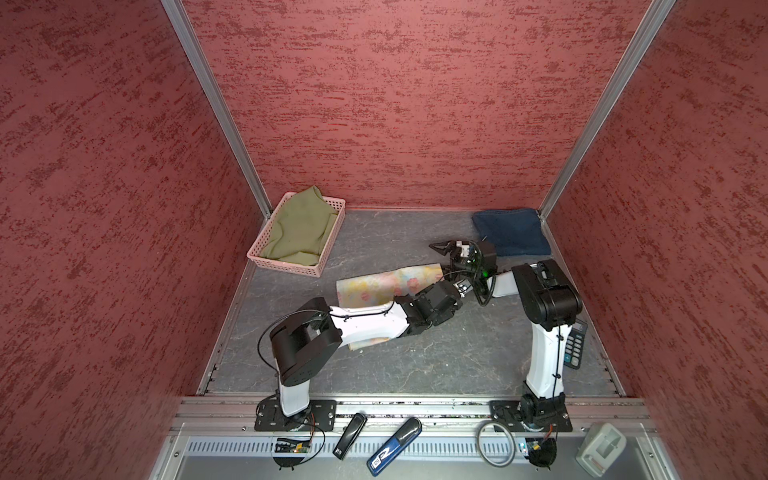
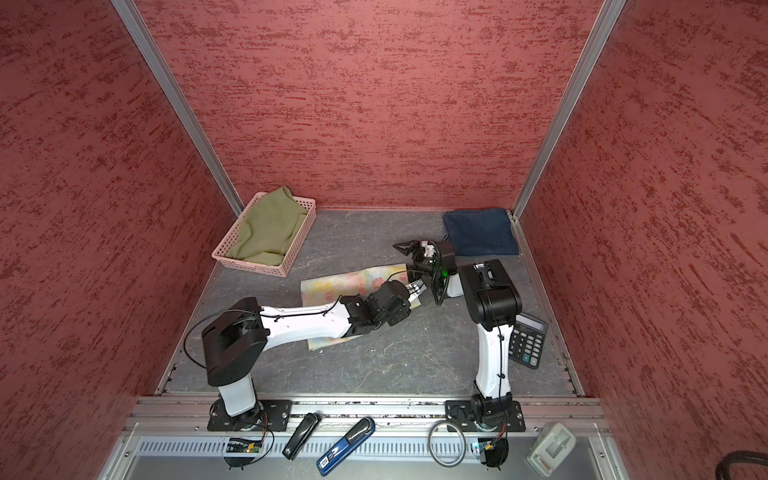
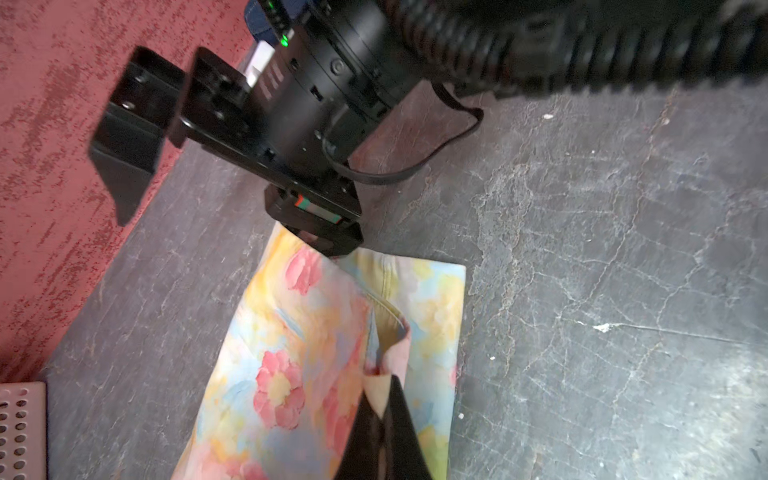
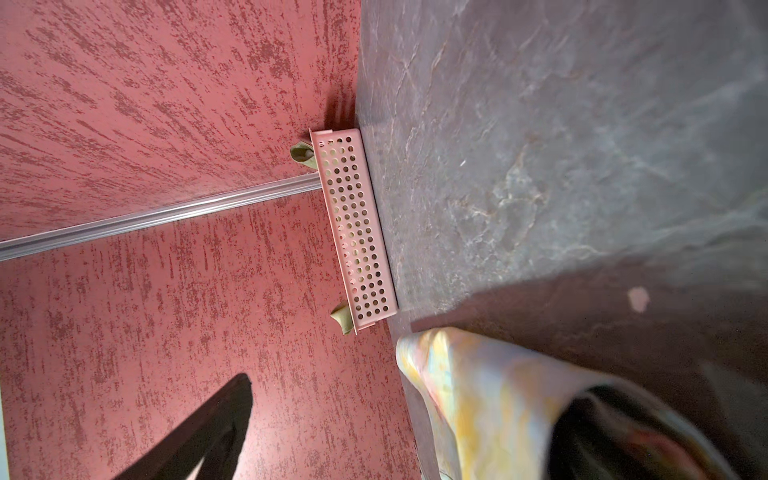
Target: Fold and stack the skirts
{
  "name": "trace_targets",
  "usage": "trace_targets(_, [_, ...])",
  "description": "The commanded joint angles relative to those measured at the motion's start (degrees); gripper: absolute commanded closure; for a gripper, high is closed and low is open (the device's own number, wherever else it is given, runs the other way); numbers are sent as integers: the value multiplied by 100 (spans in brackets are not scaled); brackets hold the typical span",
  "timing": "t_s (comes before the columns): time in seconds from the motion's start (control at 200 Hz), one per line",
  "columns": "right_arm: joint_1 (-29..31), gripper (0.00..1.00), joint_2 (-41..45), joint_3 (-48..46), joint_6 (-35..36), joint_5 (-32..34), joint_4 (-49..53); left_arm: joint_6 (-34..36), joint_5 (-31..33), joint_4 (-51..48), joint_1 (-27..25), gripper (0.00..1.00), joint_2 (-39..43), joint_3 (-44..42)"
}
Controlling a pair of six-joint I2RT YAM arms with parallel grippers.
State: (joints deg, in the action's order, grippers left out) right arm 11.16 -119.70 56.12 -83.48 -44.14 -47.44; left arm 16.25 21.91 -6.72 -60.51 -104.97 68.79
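Looking down in both top views, the denim skirt (image 1: 511,232) lies as a neat folded pad in the far right corner of the bench (image 1: 415,365); I judge it done. The olive skirt (image 1: 299,228) sits crumpled inside the pink basket (image 1: 286,266) at the far left, unfolded. The floral skirt (image 1: 386,282) lies mid-bench as a long strip, partly under the left forearm. The left hand (image 1: 463,286) is at the strip's right end, and the right hand (image 1: 442,247) hangs just beyond it, between floral skirt and denim skirt. Nothing is stacked.

From the left wrist view, the left hand (image 3: 382,436) is clamped tight on a raised pinch of the floral cloth near its edge; the rest hangs down to the bench. Opposite, the right hand's jaws stand wide apart with nothing between them.

From the right wrist view, one finger (image 4: 208,436) shows against the wall and the other is a dark blur beside a lifted floral edge (image 4: 478,395); the jaws are spread and grip nothing. Olive cloth (image 4: 301,153) peeks over the basket rim.

By my reckoning, one skirt is finished, one is mid-fold, one is untouched, and the stacking is not begun.
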Motion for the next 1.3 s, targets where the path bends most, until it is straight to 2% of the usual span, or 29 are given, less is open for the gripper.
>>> trace_targets(0.0, [-15,1,3,190,208,166,297,-32,-29,12,185,100,110,196])
trace_targets(0.17, [-151,1,200,-75,513,169,408,214,-11,20,460,100,304,257])
trace_targets(0.441, [-409,1,1062,-401,1798,244,1672,187,-233,-40,1198,100,579,591])
trace_targets(0.621, [-431,1,1925,-738,3146,907,3256,44,-559,-178,1669,100,382,1089])
trace_targets(0.761, [-405,1,2640,-1237,3602,1431,4080,218,-627,-229,1831,100,155,1385])
trace_targets(0.847, [-402,1,3014,-1688,3465,1491,4053,256,-703,-244,1919,100,85,1469])
trace_targets(1.037, [-148,6,3320,-2568,2791,1482,3267,356,-820,-227,2021,100,12,1526])
trace_targets(1.172, [-45,11,3127,-2833,2295,1536,2658,388,-851,-244,2055,100,-17,1532])
trace_targets(1.292, [65,21,2753,-3034,1630,1709,1739,373,-898,-236,2061,100,-2,1515])
